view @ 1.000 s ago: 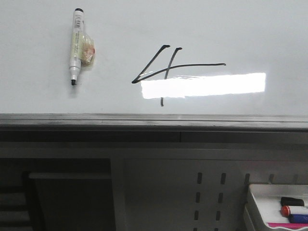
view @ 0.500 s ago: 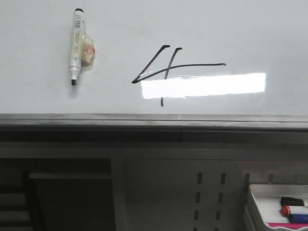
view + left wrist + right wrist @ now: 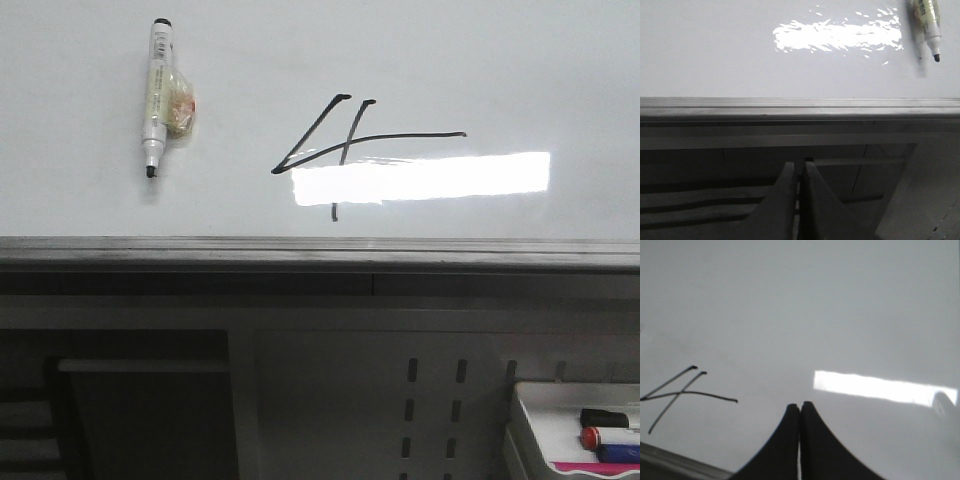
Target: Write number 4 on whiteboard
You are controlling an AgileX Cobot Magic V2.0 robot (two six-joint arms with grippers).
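The whiteboard (image 3: pixel 80 200) is glossy white with a bright reflection and a grey edge rail (image 3: pixel 320 250). A black hand-drawn number 4 (image 3: pixel 345 140) with a long horizontal bar sits near its middle; it also shows in the right wrist view (image 3: pixel 680 392). A black-tipped marker (image 3: pixel 156 95) lies on the board to the left of the 4, uncapped, and shows in the left wrist view (image 3: pixel 929 22). My left gripper (image 3: pixel 799 165) is shut and empty below the rail. My right gripper (image 3: pixel 800 405) is shut and empty over the board, right of the 4. Neither gripper shows in the front view.
A small white tray (image 3: pixel 560 420) with a red marker (image 3: pixel 610 437), a blue one and a black cap stands at the lower right, below the board. A perforated grey panel (image 3: pixel 430 400) and a dark shelf opening (image 3: pixel 140 410) lie under the rail.
The front view has shifted very slightly; the 4, the marker and the tray keep their places on the board. Nothing was gripped or let go.
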